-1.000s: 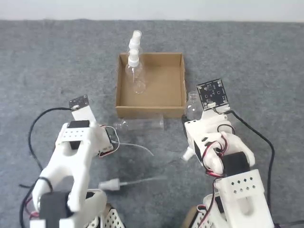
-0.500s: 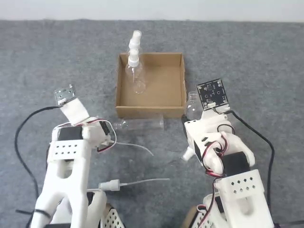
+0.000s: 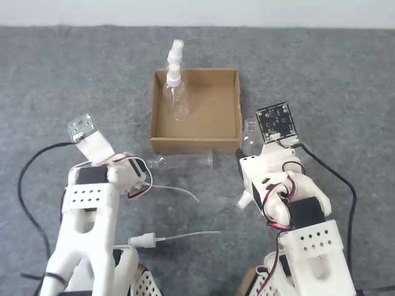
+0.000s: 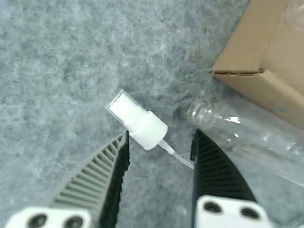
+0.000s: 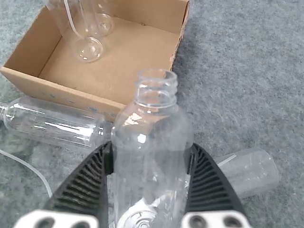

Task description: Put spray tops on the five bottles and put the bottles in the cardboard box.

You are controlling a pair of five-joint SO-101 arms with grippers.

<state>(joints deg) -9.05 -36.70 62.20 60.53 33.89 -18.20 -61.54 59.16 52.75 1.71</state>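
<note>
My left gripper (image 4: 160,137) is open, low over the carpet, its fingers on either side of a white spray top (image 4: 137,123) with a thin tube. Just beyond lies an uncapped clear bottle (image 4: 247,130) (image 3: 182,161), along the front wall of the cardboard box (image 3: 196,111). My right gripper (image 5: 148,156) is shut on an upright uncapped bottle (image 5: 151,137) (image 3: 250,137) at the box's near right corner. Two bottles with spray tops (image 3: 176,86) stand at the box's far left corner. Another spray top (image 3: 143,239) lies near the arm bases.
A further clear bottle (image 5: 247,171) lies on its side on the carpet beside my right gripper. The thin tube (image 3: 179,191) of the spray top under the left gripper trails across the grey carpet between the arms. Black cables hang off both arms.
The left arm has swung its wrist to the left and risen a little over the spray top. The right arm and its bottle have stayed still.
</note>
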